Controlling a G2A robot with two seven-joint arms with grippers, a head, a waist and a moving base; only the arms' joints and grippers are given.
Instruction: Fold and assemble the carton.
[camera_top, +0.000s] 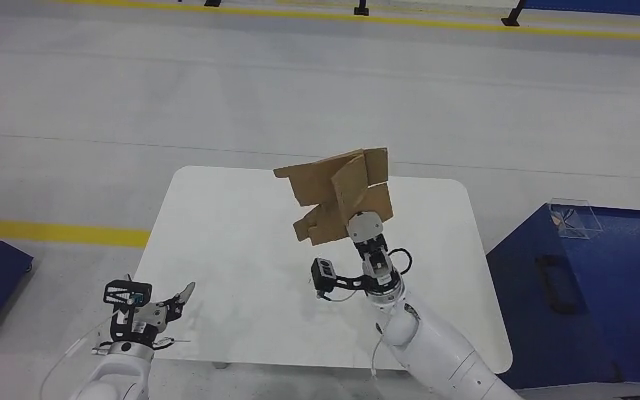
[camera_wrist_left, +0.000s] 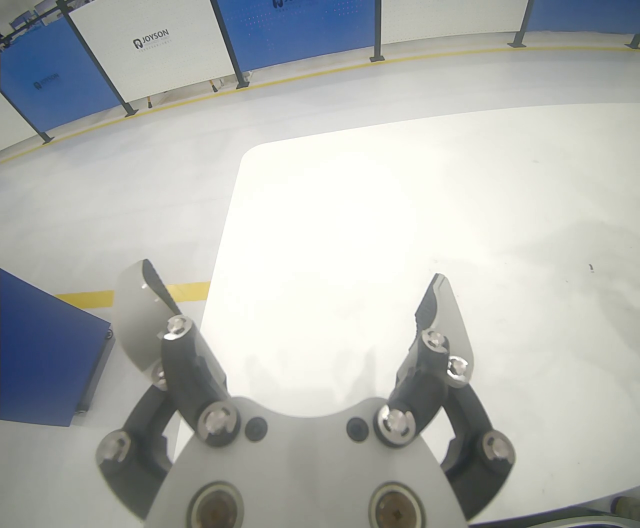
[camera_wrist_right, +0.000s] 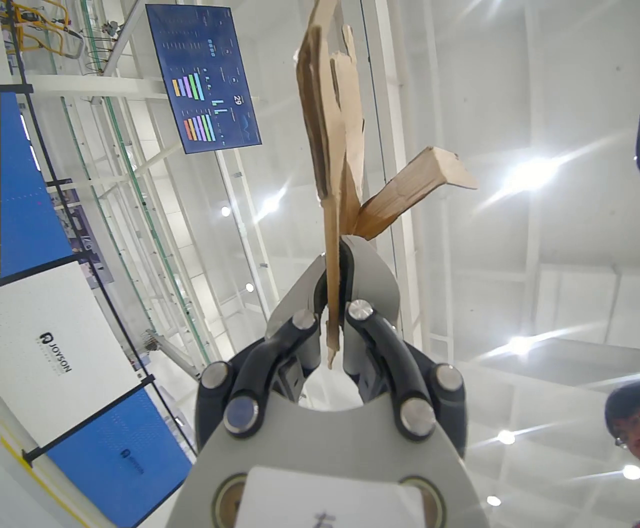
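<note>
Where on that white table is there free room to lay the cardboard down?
Most of the table is bare: the wide stretch between the open left gripper and the right gripper. It is crowded only around the raised carton.

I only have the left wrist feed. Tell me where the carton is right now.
Observer: The carton is off the table, held up in the air above its far side by the right gripper.
Operator: Report the grip.
Observer: In the right wrist view the gripper points up toward the ceiling, and its fingers are shut on the edge of one cardboard panel.
Operator: Describe its shape.
Observer: It is not a box yet. Flat panels lie close together edge-on, and one flap is bent outward to the side.
</note>
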